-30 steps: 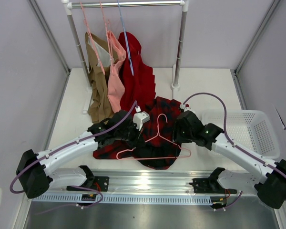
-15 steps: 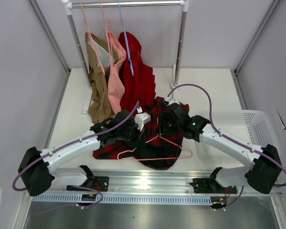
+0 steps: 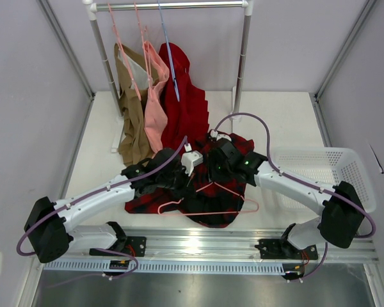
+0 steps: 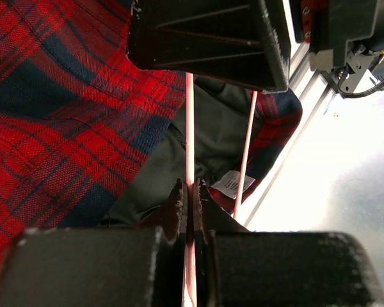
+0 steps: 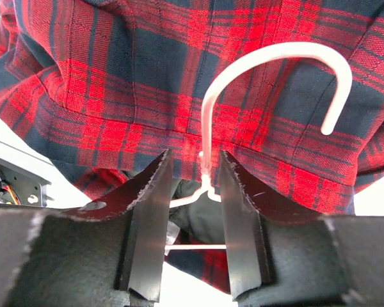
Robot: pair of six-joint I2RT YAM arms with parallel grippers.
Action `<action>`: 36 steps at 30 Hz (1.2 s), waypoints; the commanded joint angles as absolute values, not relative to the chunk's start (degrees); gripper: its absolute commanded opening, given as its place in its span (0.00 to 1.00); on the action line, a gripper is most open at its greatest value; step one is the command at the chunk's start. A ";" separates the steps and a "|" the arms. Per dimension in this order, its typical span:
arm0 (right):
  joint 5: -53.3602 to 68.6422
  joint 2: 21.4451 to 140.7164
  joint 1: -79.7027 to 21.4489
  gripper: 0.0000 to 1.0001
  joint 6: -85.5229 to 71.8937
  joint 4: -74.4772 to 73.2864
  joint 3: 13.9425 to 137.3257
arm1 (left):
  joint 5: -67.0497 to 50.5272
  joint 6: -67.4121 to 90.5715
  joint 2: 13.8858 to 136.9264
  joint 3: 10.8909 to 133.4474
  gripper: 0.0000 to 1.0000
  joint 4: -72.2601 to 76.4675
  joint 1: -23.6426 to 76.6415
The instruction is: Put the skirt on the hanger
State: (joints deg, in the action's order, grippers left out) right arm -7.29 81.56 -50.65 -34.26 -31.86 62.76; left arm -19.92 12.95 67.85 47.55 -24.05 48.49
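Left gripper (image 4: 191,195): your fingers are pinched tight on a thin rod of the hanger (image 4: 189,128).
Right gripper (image 5: 193,167): partly open, holding nothing; the hanger's neck stands between your fingers with a gap on each side.
Skirt (image 5: 115,77): spread on the table (image 3: 281,121), under the hanger.

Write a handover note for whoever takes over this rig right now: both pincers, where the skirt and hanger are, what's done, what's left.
Left pincer: shut on a rod of the thin pale-pink wire hanger.
Right pincer: open, jaws either side of the hanger's neck below the hook, not gripping.
Red-and-black tartan fabric skirt: crumpled on the white table, hanger held above it.
Done: hanger grasped.
Left: get the skirt onto the hanger.
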 commanded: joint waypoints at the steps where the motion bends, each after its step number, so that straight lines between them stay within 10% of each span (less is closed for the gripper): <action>1: -8.44 82.18 -51.24 0.38 -34.37 -31.55 65.21 | -21.01 11.25 66.80 48.43 0.00 -21.97 49.22; 36: 9.57 82.18 -45.27 0.24 -27.77 -34.89 66.62 | -13.71 8.26 66.80 48.52 0.00 -23.82 50.98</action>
